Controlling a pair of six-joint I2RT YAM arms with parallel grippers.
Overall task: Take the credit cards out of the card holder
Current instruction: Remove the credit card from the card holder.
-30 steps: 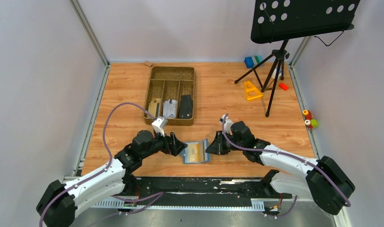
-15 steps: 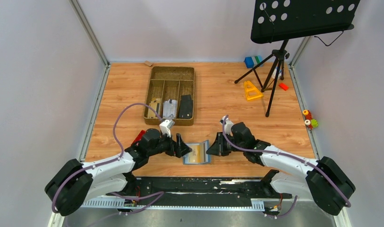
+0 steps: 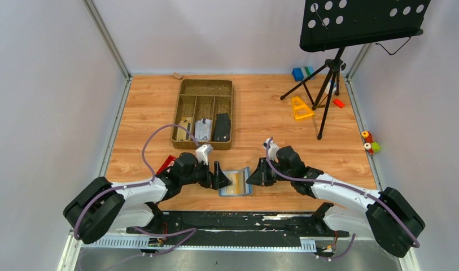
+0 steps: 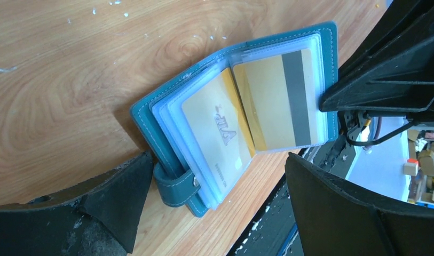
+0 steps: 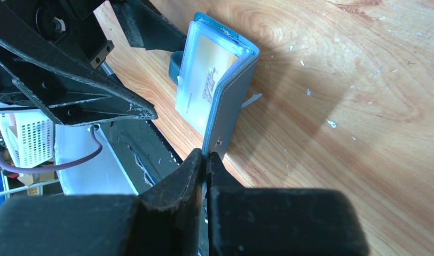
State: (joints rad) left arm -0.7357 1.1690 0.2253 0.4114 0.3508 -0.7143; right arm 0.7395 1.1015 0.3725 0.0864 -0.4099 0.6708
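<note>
Slate-blue folding card holder [image 4: 144,118] lies open between both pincers, two gold credit cards [image 4: 263,101] in clear sleeves. Right pincer [image 5: 205,158] clamps its cover; left pincer [image 4: 217,165] gapes wide, empty. Beyond them, brown divided tray [image 3: 204,82] holds flat pieces.

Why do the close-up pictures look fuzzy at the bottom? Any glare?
Left wrist view: the left gripper's black fingers sit near the lens and look soft; the slate-blue folding card holder is sharp, clear sleeves giving milky sheen over the gold striped card. Right wrist view: the right gripper's fingers blur likewise; the holder shadows the wooden table.
</note>
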